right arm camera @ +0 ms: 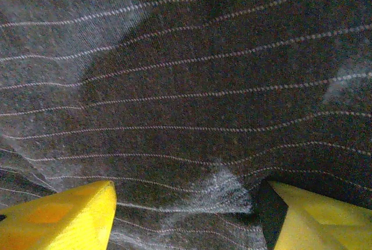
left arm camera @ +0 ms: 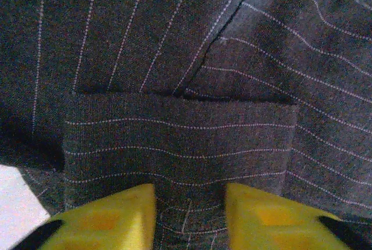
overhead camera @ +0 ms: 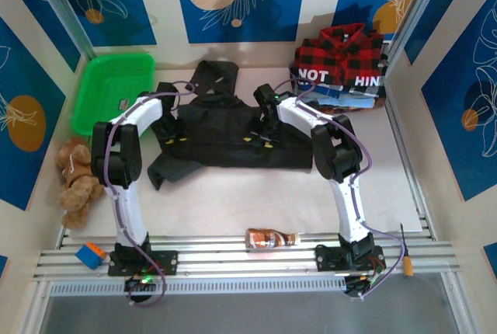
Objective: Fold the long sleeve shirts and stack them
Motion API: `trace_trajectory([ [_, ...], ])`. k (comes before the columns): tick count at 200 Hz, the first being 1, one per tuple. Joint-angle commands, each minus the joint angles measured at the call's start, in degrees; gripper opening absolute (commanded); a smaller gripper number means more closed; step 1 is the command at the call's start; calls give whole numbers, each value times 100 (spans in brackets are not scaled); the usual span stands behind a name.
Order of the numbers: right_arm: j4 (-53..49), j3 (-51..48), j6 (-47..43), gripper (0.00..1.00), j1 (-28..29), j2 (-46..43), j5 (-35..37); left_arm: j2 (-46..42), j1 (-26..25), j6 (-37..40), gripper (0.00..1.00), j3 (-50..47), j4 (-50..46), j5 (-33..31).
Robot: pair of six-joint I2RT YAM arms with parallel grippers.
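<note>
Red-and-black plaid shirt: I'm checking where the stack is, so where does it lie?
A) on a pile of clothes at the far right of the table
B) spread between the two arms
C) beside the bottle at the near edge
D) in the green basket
A: the red-and-black plaid shirt sits atop a pile of clothes at the table's far right, away from the green basket.

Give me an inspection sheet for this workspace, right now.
Surface: pale table, metal rails at near edge.
Job's things: charcoal striped shirt spread at centre; plaid shirt atop a pile, far right.
Clutter: green basket, teddy bear, bottle, blue block.
Grippers: left gripper narrow, cloth between fingers, grip unclear; right gripper open over that shirt.
Cables: purple cables along both arms.
Surroundings: blue leaf-print wall panels.
</note>
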Motion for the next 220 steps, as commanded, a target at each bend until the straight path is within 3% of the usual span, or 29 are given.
trace_trajectory([
  [1, -12, 56, 183, 66, -45, 222, -127, -113, 18, 43, 28, -212, 108, 109],
  [56, 113, -89, 311, 66, -101, 278, -197, -386, 1, 80, 10, -577, 222, 138],
  [168, 104, -246, 458, 65, -171, 347, -64, -1976, -18, -37, 7, -1334, 468, 523],
  [200, 56, -207, 506, 65, -199, 348, -23, -2973, -82, -121, 5, -1668, 343, 848],
  [220, 46, -175, 508, 65, -232, 322, -4, -4057, -180, -188, 5, -1896, -115, 1195],
])
